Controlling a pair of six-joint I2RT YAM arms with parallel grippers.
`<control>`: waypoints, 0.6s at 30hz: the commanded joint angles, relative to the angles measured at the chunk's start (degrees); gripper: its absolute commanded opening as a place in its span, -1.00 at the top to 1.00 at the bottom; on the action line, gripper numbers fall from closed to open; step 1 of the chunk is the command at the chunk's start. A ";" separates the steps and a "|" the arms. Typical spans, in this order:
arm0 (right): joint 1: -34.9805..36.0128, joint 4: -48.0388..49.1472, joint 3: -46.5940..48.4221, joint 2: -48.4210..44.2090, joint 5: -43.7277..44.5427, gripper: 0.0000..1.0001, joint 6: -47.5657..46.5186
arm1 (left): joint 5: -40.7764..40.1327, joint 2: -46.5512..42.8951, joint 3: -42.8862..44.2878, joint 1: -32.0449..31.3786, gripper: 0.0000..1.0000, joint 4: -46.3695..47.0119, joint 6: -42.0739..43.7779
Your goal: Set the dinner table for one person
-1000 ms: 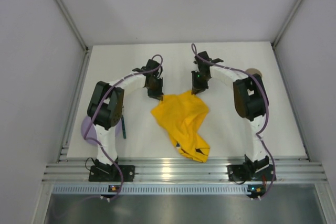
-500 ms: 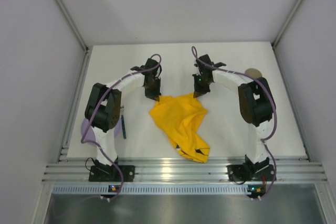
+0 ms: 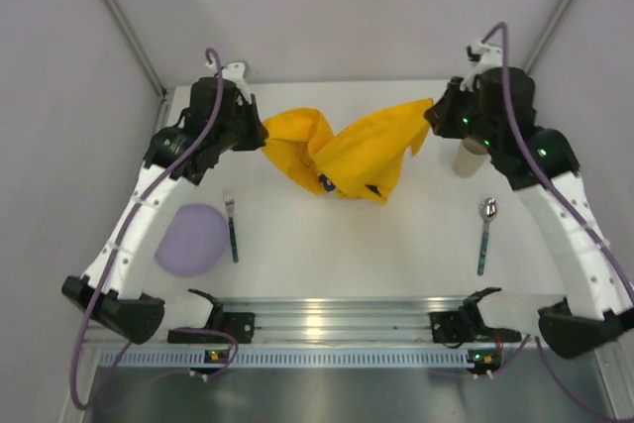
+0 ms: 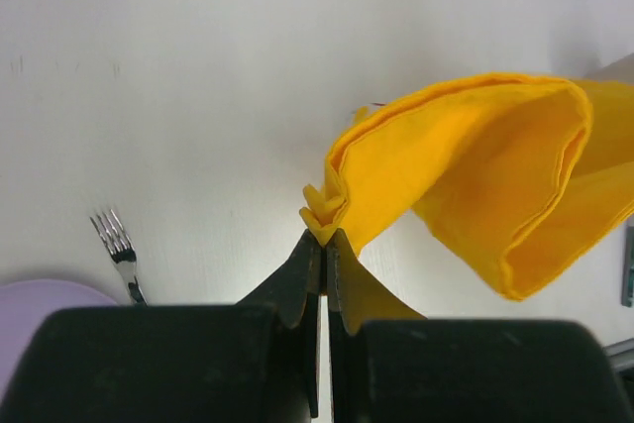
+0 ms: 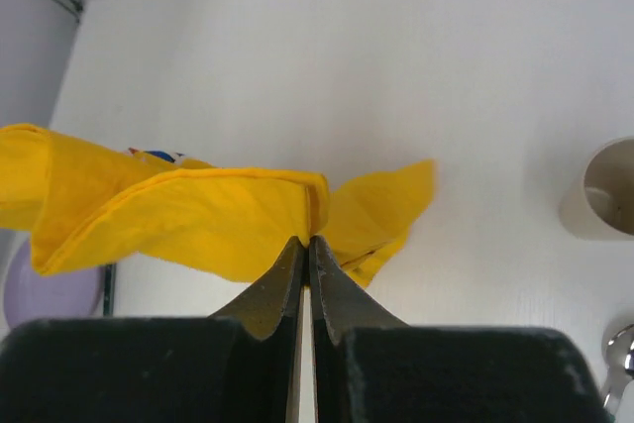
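A yellow cloth hangs in the air between both arms above the white dinner table. My left gripper is shut on the cloth's left corner. On the right, my right gripper is shut on another corner of the cloth. The cloth's middle sags in folds, showing a small printed patch. A lilac plate and a fork lie at the near left. A spoon lies at the near right, and a beige cup stands behind it.
A ribbed aluminium rail runs along the table's near edge, with both arm bases bolted to it. Grey walls close in the back and both sides. In the wrist views, the fork and the cup appear at the frame edges.
Both arms have risen and swung apart toward the back corners, lifting the cloth off the table and stretching it between them. The right gripper closed on its corner. Plate, fork, spoon and cup are now uncovered.
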 commanded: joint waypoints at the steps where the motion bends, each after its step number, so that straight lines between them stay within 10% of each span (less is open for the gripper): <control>1: -0.48 -0.06 -1.97 -15.67 3.54 1.00 -0.27 | 1.13 -10.08 1.13 -0.58 1.00 -3.23 -0.49; 8: -0.48 -5.39 2.66 -29.87 9.26 1.00 -3.87 | 3.15 -22.95 4.63 -0.67 1.00 -7.61 -1.99; 18: 0.04 -7.88 7.17 -28.48 9.78 1.00 -6.95 | -0.78 -19.27 16.78 -0.67 1.00 -15.71 -1.82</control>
